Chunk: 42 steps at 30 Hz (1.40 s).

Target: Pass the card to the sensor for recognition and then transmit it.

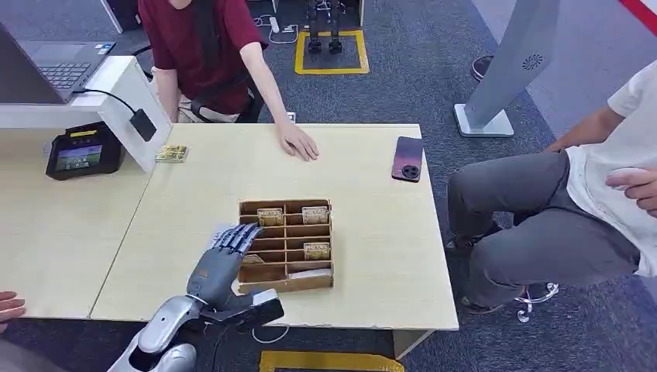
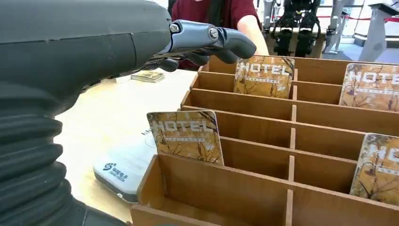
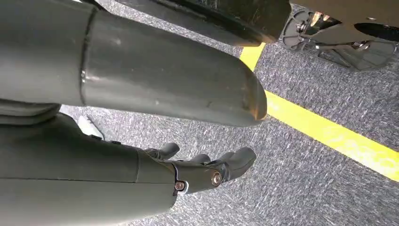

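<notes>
A wooden card rack (image 1: 286, 273) stands on the table, its slots holding brown "HOTEL" cards (image 1: 270, 216). My left hand (image 1: 231, 242) reaches over the rack's left edge with fingers stretched out and nothing in them. In the left wrist view the fingers (image 2: 207, 38) hover above the rack's (image 2: 263, 188) far slots, and one HOTEL card (image 2: 186, 136) stands in a near slot. A white card sensor (image 2: 123, 168) lies on the table beside the rack, partly under my hand (image 1: 220, 231). My right hand (image 3: 197, 172) hangs by my side over carpet, fingers loose and empty.
A person in red sits across the table, one hand (image 1: 298, 144) resting on it. A phone (image 1: 407, 159) lies at the far right, a small card stack (image 1: 171, 153) at the far left. A payment terminal (image 1: 77, 155) and laptop (image 1: 66, 68) are left. Another person (image 1: 573, 217) sits at the right.
</notes>
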### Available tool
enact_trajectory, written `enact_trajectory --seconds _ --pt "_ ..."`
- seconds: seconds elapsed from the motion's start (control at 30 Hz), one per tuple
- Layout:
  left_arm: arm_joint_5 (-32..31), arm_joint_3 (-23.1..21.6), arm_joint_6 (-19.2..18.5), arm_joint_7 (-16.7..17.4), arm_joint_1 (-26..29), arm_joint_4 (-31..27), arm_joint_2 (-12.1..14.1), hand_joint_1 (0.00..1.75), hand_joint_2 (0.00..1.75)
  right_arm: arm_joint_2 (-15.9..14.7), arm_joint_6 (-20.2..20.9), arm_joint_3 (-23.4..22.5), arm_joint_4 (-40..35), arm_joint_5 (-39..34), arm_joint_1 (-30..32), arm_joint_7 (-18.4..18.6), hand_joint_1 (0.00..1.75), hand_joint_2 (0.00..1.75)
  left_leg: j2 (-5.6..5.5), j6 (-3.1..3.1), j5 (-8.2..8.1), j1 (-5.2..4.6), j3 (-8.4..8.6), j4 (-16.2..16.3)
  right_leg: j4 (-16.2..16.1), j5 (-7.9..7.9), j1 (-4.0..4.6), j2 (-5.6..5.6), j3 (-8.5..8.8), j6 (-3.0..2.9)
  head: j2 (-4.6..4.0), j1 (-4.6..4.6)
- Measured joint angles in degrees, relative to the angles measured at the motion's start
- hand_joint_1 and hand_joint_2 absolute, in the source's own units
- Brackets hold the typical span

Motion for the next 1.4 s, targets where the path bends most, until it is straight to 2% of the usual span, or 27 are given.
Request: enact_trajectory --seconds 0.6,0.97,1.0,1.4 --pt "-0.15 0.33 0.02 -0.02 0.0 0.0 -0.28 0.0 1.75 0.0 0.0 0.0 0.0 0.0 0.0 0.0 0.0 0.0 0.0 0.0 0.0 0.0 0.0 0.0 0.0 0.0 0.0 0.0 0.0 0.0 0.0 0.0" --pt "-3.94 1.62 0.87 0.15 -0.09 0.02 -1.14 0.0 1.75 0.0 0.0 0.0 0.0 0.22 0.01 0.0 0.0 0.0 0.0 0.0 0.0 0.0 0.02 0.0 0.0 0.0 0.0 0.0 0.0 0.0 0.0 0.0" --pt "-4.18 1.64 0.9 0.15 -0.09 0.04 -1.14 0.0 1.75 0.0 0.02 0.0 0.0 0.22 0.0 0.0 0.0 1.75 0.0 0.0 0.0 0.0 0.02 0.0 0.0 0.0 0.0 0.0 0.0 0.0 0.0 0.0" --pt "-10.1 3.17 2.91 1.49 -0.1 0.7 -1.99 0.0 1.75 0.02 0.0 -0.02 0.0 0.57 0.0 0.0 0.0 1.75 0.0 0.0 0.0 0.0 0.02 0.0 0.0 0.0 0.0 0.0 0.0 0.0 0.0 0.0"
